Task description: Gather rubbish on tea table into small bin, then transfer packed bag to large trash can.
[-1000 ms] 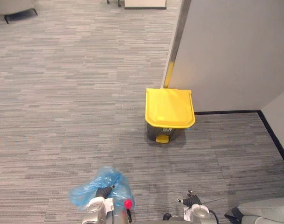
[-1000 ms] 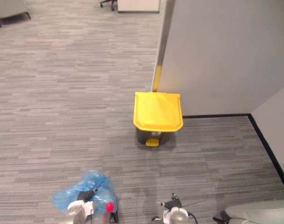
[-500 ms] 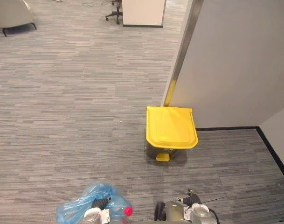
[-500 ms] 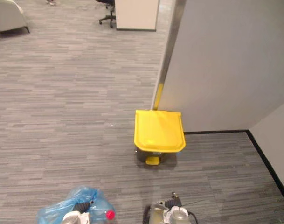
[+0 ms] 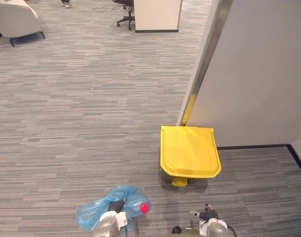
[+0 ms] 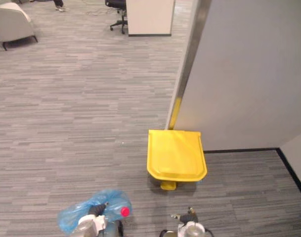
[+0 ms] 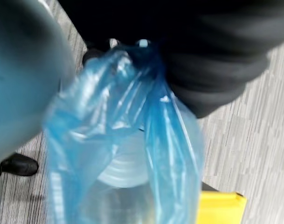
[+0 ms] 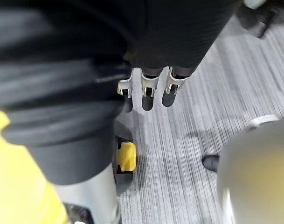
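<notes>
A blue plastic bag [image 5: 108,211] of rubbish, with a red-capped bottle [image 5: 144,208] inside, hangs low at the view's bottom edge. My left hand [image 5: 112,220] is shut on its gathered neck. Close up, the bag [image 7: 128,140] hangs under the dark hand cover and a clear bottle shows through it. The large trash can [image 5: 189,150] has a closed yellow lid and a yellow pedal [image 5: 179,182]. It stands against the wall, ahead and to the right of the bag. My right hand [image 8: 151,86] hangs open and empty above the carpet beside the can's pedal [image 8: 127,156].
A grey partition wall [image 5: 259,74] with a metal edge post [image 5: 204,64] rises right behind the can. Far back stand an armchair [image 5: 14,19], a white cabinet [image 5: 157,15] and an office chair base [image 5: 125,19]. A person's shoes [image 5: 67,4] show at the top edge.
The whole view has shifted, so the camera has moved: more of the far room shows and the can sits lower and further right. The bag stays in my left hand.
</notes>
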Robot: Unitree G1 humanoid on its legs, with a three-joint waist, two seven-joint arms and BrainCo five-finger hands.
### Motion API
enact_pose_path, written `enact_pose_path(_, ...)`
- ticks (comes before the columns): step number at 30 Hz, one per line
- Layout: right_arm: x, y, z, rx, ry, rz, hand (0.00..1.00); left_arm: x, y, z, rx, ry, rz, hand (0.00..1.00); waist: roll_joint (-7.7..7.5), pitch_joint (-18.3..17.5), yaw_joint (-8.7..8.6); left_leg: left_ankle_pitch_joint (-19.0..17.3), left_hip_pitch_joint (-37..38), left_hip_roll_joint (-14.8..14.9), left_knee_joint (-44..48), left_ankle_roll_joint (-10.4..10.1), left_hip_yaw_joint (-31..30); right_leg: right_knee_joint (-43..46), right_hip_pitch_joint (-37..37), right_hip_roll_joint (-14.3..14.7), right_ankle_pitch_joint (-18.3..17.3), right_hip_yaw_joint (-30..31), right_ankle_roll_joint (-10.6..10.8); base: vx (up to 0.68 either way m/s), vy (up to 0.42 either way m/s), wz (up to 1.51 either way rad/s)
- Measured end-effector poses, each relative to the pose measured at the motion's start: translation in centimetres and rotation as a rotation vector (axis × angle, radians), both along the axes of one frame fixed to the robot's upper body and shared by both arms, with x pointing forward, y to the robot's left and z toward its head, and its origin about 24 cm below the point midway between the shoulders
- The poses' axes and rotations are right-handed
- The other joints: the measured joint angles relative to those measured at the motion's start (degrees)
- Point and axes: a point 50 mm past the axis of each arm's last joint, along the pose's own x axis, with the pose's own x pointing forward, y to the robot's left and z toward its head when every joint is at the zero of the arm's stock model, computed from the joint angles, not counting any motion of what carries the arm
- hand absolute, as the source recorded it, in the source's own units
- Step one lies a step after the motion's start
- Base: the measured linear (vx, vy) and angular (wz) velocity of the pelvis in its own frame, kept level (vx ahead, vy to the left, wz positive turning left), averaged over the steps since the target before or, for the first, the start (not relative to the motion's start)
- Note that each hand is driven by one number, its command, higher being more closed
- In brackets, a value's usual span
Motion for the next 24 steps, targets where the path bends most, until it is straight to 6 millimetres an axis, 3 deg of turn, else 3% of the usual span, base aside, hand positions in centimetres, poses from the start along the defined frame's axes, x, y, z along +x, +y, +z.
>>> enact_pose_path(3, -0.1, 0.5, -0.1, 0.011, 0.003, 0.002, 0.0, -0.3, 0.5, -0.1, 0.014, 0.015, 0.0, 1.0, -1.2, -0.85, 0.11, -0.07, 2.1, -2.47, -2.71, 0.72, 2.68, -2.12, 0.16, -1.98, 1.0, 2.13, 1.57, 0.13, 0.19, -0.35)
enact_pose_path(10, 0.0, 0.2, 0.0, 0.004, 0.002, 0.003, 0.0, -1.2, 1.6, -0.4, 0.038, 0.046, 0.004, 1.0, -0.54, -0.47, 0.21, -2.38, 2.67, -3.01, -1.2, 1.98, 3.77, -1.49, -0.6, -2.16, 1.67, 5.28, 2.24, 0.09, 0.061, -0.27)
enact_pose_path(11, 0.2, -0.1, 0.0, -0.004, -0.002, 0.004, 0.0, -1.2, 1.4, -0.4, 0.032, 0.045, 0.003, 1.0, 0.08, -0.23, 0.43, -3.42, 2.85, -2.56, -0.72, 1.98, 3.66, 0.98, -1.76, -1.87, 1.33, 5.51, 2.76, 0.01, 0.054, -0.38)
enact_pose_path(13, 0.5, -0.5, 0.2, -0.015, -0.014, 0.005, 0.0, -1.1, 0.9, -0.4, 0.02, 0.042, 0.001, 1.0, 1.42, 1.08, 0.53, -5.21, 5.33, -1.81, -0.07, 2.66, 4.12, 17.08, -7.86, -2.03, 0.68, 6.36, 3.7, -0.02, 0.091, -0.28)
enact_pose_path(15, 0.4, -0.8, 0.3, -0.023, -0.014, 0.004, 0.0, -1.1, 1.0, -0.4, 0.023, 0.039, -0.003, 1.0, 0.94, 1.61, -0.07, -7.24, 8.0, -2.58, 0.14, 3.65, 3.97, 28.37, -12.22, -4.12, -0.96, 5.5, 3.43, 0.02, 0.043, 0.0)
enact_pose_path(16, 0.3, -0.8, 0.2, -0.02, -0.01, 0.004, 0.0, -1.3, 1.2, -0.4, 0.029, 0.044, -0.004, 1.0, 0.34, 1.42, -0.16, -8.33, 9.7, -2.67, 0.55, 3.65, 3.89, 29.22, -13.11, -4.76, -3.01, 3.18, 3.22, 0.07, 0.035, 0.02)
enact_pose_path(18, 0.5, -0.6, 0.3, -0.018, -0.021, 0.004, 0.0, -1.1, 1.2, -0.4, 0.029, 0.044, -0.005, 1.0, 0.08, 1.6, -0.3, -9.5, 10.67, -2.0, 0.91, 3.67, 2.91, 24.18, -16.1, -4.63, -3.46, -2.37, 2.58, 0.14, 0.013, 0.12)
enact_pose_path(21, 1.9, -0.7, 0.8, -0.022, -0.053, 0.008, 0.0, -0.7, 1.0, -0.3, 0.03, 0.035, -0.014, 1.0, 0.73, 2.96, -0.3, -11.77, 10.79, 0.24, 3.48, 2.56, 2.79, 10.02, -20.55, -2.79, 3.09, -8.33, 1.54, 0.23, -0.046, 0.15)
enact_pose_path(23, 2.0, -0.6, 0.8, -0.017, -0.054, 0.005, 0.0, -0.4, 1.3, -0.1, 0.041, 0.025, -0.013, 1.0, -0.03, 4.26, -0.17, -14.19, 12.41, 0.43, 6.99, -0.3, 2.79, 3.39, -20.79, -2.29, 5.9, -10.6, 1.47, 0.36, -0.184, 0.17)
enact_pose_path(24, 2.1, -0.5, 0.8, -0.022, -0.058, 0.009, 0.0, -0.5, 1.3, -0.2, 0.045, 0.03, -0.01, 1.0, -0.29, 4.34, -0.12, -15.91, 13.77, 0.39, 8.04, -1.39, 2.42, 3.82, -19.24, -2.48, 4.68, -11.3, -0.2, 0.48, -0.234, -0.04)
